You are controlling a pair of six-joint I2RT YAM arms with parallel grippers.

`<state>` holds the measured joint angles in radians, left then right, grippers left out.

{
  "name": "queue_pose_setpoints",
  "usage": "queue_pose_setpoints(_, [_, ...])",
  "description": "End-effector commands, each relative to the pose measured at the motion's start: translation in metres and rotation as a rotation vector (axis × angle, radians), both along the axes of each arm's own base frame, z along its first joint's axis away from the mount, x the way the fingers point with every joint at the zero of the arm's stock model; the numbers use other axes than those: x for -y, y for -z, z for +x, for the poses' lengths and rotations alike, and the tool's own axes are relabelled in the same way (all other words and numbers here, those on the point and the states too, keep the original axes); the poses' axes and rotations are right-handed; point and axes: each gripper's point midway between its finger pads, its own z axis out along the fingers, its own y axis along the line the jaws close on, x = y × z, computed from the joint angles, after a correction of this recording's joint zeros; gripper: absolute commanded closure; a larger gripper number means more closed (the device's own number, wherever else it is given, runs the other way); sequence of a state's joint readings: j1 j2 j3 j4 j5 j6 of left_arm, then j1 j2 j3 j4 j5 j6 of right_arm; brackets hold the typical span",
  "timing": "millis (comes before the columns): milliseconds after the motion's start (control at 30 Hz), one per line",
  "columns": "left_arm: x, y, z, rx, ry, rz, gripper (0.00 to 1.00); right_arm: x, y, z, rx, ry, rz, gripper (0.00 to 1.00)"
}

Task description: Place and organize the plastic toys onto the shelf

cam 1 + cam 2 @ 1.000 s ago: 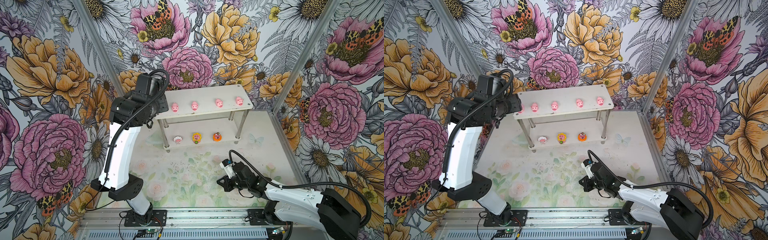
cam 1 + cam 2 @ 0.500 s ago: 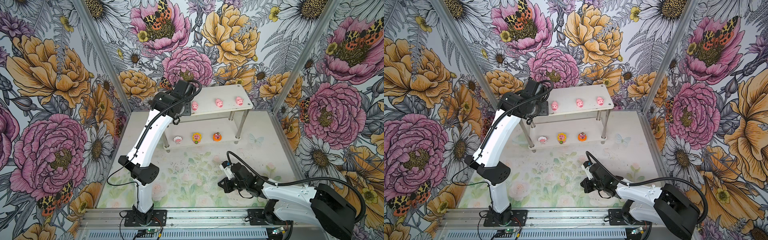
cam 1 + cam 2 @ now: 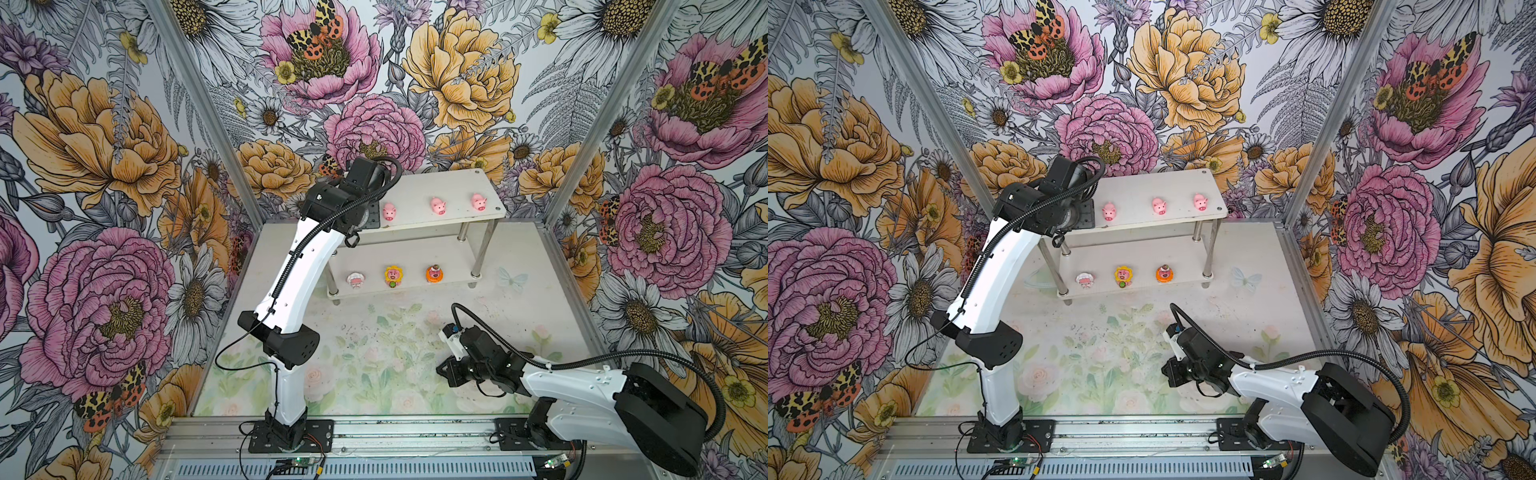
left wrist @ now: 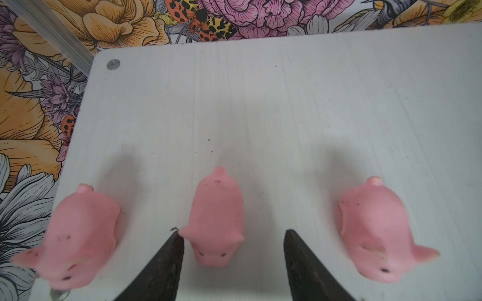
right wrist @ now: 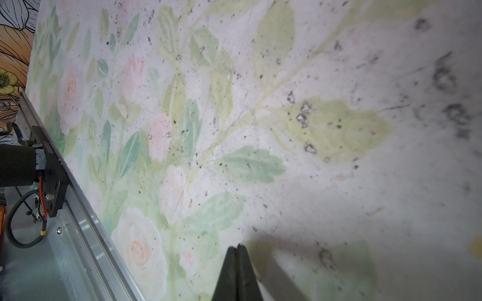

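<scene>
Three pink pigs (image 4: 80, 234) (image 4: 216, 216) (image 4: 370, 229) are seen past spread left jaws, three figures (image 3: 356, 279) (image 3: 393, 276) (image 3: 434, 274) low on the shelf (image 3: 415, 255), right jaws pressed together.

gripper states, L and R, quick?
Left gripper: open, fingers either side of a pig, not clamped.
Right gripper: shut, empty.

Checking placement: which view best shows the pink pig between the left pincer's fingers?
The left wrist view: the middle pink pig sits whole on the shelf, between the fingers of the left pincer. In both top views the left arm hides it; the right wrist view shows only the tabletop.
</scene>
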<state>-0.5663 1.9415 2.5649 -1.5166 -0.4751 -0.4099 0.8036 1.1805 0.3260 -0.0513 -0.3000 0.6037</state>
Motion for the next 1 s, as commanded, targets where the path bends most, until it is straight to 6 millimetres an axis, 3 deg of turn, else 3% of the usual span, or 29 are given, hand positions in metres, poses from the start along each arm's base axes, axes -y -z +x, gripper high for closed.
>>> queue_pose_setpoints(0, [-0.010, -0.006, 0.006, 0.033, -0.040, 0.037, 0.37, -0.006, -0.008, 0.006, 0.026, -0.011, 0.022, 0.99])
queue_pose_setpoints(300, [-0.002, 0.005, 0.016, 0.022, -0.039, 0.065, 0.38, -0.006, -0.007, 0.006, 0.026, -0.013, 0.022, 0.99])
queue_pose_setpoints(633, [-0.004, -0.002, 0.012, 0.042, -0.059, 0.059, 0.65, -0.007, -0.006, 0.005, 0.017, -0.017, 0.023, 0.99])
queue_pose_setpoints(967, [-0.006, -0.008, 0.001, 0.060, -0.084, 0.050, 0.68, -0.007, -0.006, 0.004, 0.014, -0.017, 0.025, 0.99])
